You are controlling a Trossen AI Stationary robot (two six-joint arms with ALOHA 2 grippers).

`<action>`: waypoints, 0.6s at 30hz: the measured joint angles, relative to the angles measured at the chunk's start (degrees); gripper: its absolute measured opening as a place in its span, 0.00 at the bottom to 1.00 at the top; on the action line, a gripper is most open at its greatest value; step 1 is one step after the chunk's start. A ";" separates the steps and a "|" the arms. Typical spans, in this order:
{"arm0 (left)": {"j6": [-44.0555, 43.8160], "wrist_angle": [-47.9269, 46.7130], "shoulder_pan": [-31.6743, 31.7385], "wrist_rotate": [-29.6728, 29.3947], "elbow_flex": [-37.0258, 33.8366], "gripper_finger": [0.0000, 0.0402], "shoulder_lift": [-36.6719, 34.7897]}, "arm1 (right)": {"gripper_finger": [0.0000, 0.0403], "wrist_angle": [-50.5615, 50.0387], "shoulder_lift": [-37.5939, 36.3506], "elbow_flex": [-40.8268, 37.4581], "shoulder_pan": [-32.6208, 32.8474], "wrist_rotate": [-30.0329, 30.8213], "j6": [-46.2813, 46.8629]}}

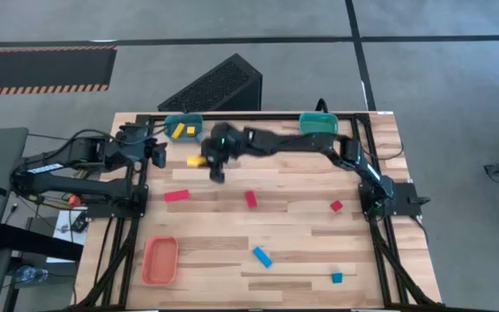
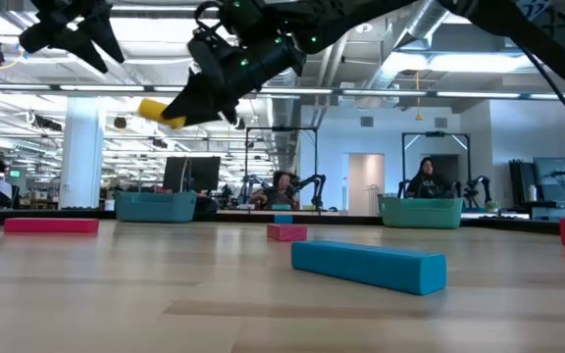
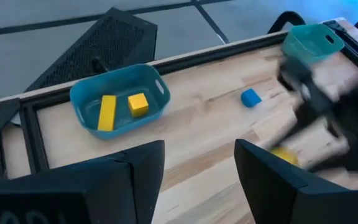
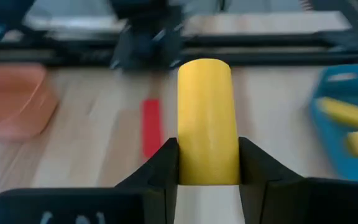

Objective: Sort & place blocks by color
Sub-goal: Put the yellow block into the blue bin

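Above the table, the right claw [image 4: 208, 163] clamps a yellow bar [image 4: 207, 118], its length pointing straight ahead.

The wooden table [image 1: 301, 251] bears red blocks [image 1: 177, 196], blue blocks [image 1: 262, 256], trays [image 1: 159, 260].

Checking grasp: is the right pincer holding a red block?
No, the right pincer is shut on a yellow block, seen between its fingers.

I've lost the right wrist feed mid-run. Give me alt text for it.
The right gripper is shut on a yellow bar-shaped block, held above the wooden table. Beyond it lie a red bar block, an orange tray to one side, and a teal tray holding two yellow blocks to the other.
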 joint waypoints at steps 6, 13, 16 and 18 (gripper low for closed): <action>4.02 9.05 1.62 0.31 -0.48 0.45 1.39 | 0.31 -0.58 -0.02 5.05 -2.98 -1.36 -0.77; 8.22 16.10 13.46 9.79 -0.50 0.45 5.49 | 0.31 -1.48 -0.02 8.11 -4.36 0.63 -5.59; 11.42 18.62 20.18 18.80 -0.50 0.45 8.49 | 0.31 -3.17 -0.02 8.96 -4.89 1.76 -7.70; 13.45 21.61 23.91 23.41 -0.54 0.45 10.65 | 0.31 -5.42 0.01 9.50 -4.94 3.80 -8.99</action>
